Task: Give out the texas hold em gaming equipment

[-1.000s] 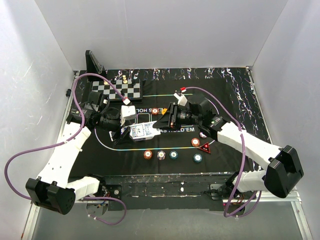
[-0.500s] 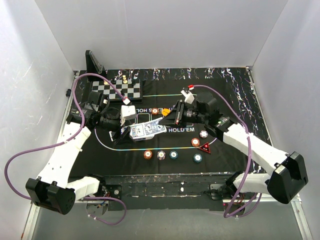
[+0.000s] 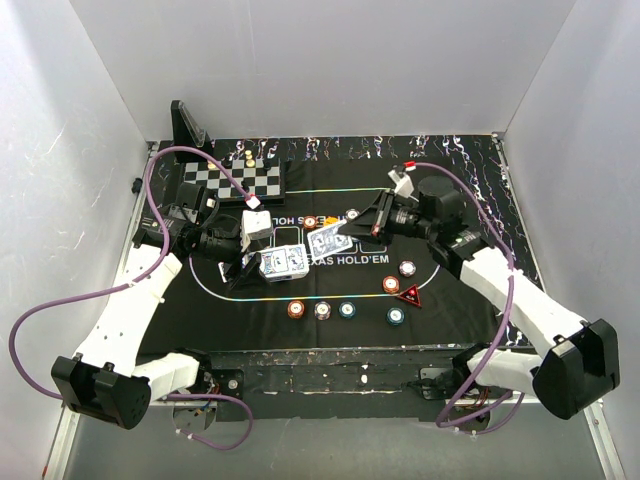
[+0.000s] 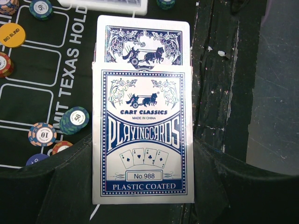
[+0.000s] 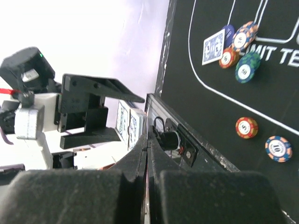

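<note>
My left gripper [image 4: 143, 156] is shut on a blue-and-white playing card box [image 4: 143, 140], held flat above the mat. A blue-backed card [image 4: 143, 44] sticks out of the box's open end. In the top view the box [image 3: 283, 261] hangs over the mat's left half. My right gripper [image 3: 350, 232] is shut on one playing card [image 3: 327, 240], just right of the box and apart from it. In the right wrist view that card [image 5: 147, 120] shows only as a thin edge between the closed fingers. Poker chips [image 3: 322, 310] lie in a row along the mat's near edge, with a red triangular marker [image 3: 410, 295] to their right.
A black-and-white chessboard [image 3: 235, 182] with pieces sits at the back left, beside a black stand [image 3: 188, 125]. More chips [image 3: 391, 285] and a yellow disc [image 4: 12, 35] lie on the black Texas Hold'em mat [image 3: 450, 200]. One card [image 5: 214, 46] lies flat near chips.
My right gripper closed on a card at the box's mouth and drew it out to the right, moving back and away. The left arm and the box stayed put.
</note>
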`<state>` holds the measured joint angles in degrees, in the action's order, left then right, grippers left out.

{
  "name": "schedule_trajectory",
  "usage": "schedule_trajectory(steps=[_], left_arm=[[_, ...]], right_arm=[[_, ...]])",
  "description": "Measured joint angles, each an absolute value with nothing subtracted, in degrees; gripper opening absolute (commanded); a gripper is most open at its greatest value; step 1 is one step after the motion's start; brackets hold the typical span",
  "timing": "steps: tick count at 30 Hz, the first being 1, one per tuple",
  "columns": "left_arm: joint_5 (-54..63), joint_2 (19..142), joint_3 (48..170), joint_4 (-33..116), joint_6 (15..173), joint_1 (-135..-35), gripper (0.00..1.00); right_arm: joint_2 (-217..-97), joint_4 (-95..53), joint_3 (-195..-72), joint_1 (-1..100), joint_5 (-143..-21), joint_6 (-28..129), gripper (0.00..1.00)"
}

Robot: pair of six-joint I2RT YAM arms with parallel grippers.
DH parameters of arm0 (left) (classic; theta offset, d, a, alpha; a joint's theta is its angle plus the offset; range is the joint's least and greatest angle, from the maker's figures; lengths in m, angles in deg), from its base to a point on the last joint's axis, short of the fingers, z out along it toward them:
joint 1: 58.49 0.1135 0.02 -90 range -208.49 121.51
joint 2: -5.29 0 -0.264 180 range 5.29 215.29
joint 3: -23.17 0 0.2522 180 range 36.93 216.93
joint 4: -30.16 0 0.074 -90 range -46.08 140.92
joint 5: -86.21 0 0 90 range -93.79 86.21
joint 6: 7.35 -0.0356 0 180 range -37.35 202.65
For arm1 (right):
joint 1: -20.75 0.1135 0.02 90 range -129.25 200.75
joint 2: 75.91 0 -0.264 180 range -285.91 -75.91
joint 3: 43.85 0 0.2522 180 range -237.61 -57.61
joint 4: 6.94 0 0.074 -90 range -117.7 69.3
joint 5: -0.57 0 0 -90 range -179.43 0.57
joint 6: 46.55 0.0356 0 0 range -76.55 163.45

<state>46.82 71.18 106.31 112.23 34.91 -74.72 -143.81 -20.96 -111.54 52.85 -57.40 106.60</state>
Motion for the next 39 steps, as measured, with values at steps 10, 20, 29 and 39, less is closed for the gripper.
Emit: schedule_trajectory(steps=[10, 20, 29, 39], left_arm=[[46.82, 71.20, 106.42, 112.32, 34.95, -74.72, 0.45], [47.70, 71.61, 108.19, 112.47, 35.10, -74.72, 0.45], [47.94, 72.14, 108.67, 112.52, 35.32, -74.72, 0.45], [48.11, 72.79, 108.78, 112.58, 35.65, -74.72, 0.46]], right_arm=[[-152.60, -20.76, -119.87, 39.34, -51.87, 104.81, 0.01], [-188.22, -24.78, -147.14, 37.33, -52.66, 97.60, 0.01], [-207.09, -31.91, -164.28, 37.31, -56.35, 94.41, 0.01], [-214.04, -39.18, -172.85, 37.24, -63.39, 92.14, 0.52]])
